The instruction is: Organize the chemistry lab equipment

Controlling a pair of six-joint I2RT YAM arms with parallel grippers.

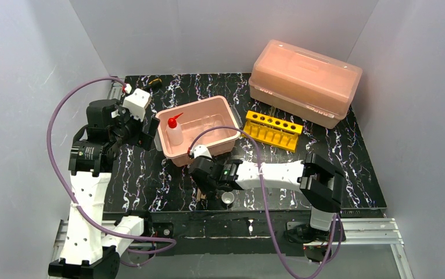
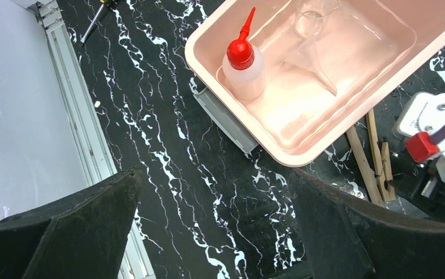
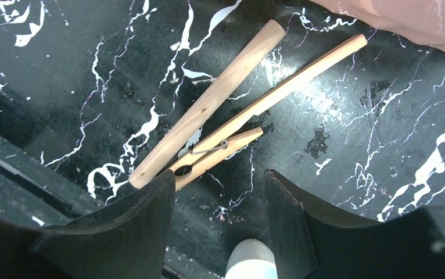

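Cup (image 3: 251,259) half beyond lower edge

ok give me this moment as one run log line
left gripper: open, empty | right gripper: open, by wooden clamps | squeeze bottle: in pink tub

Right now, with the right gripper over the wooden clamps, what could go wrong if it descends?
The wooden clamps lie touching each other, so the open right gripper may catch only one or drag the other. The tiny white cup stands close beside it and might get knocked.
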